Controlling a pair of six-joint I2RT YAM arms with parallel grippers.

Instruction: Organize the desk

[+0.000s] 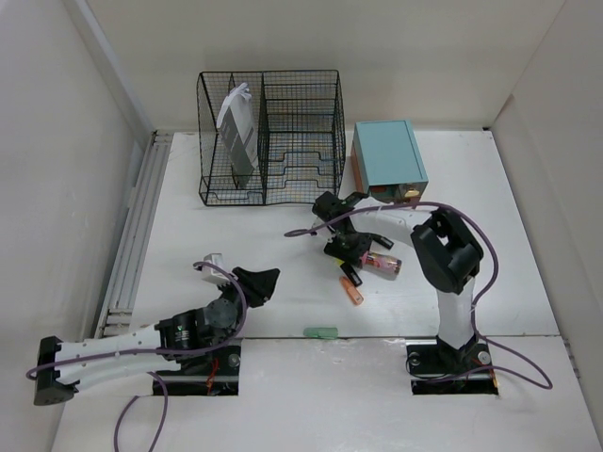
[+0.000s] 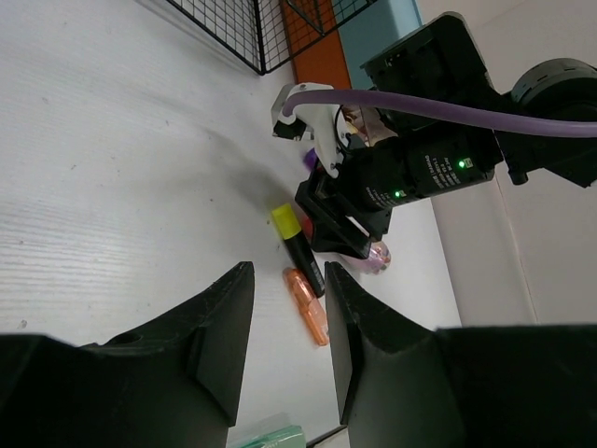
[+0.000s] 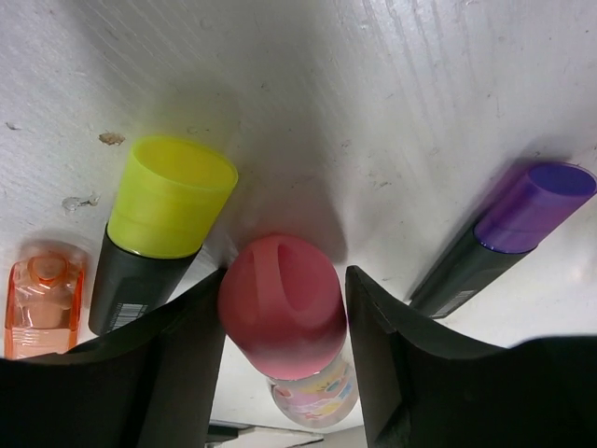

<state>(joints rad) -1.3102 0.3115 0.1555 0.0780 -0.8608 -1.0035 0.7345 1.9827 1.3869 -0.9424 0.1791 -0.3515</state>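
The white desk (image 1: 236, 245) holds a cluster of pens right of centre. My right gripper (image 1: 350, 247) is down on the cluster, open, its jaws (image 3: 284, 275) either side of a pink-capped tube (image 3: 280, 299); the left finger touches the cap and the right one stands off it. A yellow-capped black highlighter (image 3: 168, 201) and an orange pen (image 3: 42, 294) lie to its left, and a purple-capped marker (image 3: 532, 205) to its right. My left gripper (image 1: 267, 280) is open and empty above the desk (image 2: 289, 280), pointing at the cluster.
A black wire rack (image 1: 271, 137) stands at the back with a white-grey packet (image 1: 237, 132) in its left compartment. A teal-topped box (image 1: 388, 155) stands to its right. A green highlighter (image 1: 320, 331) lies at the near edge. White walls border the desk.
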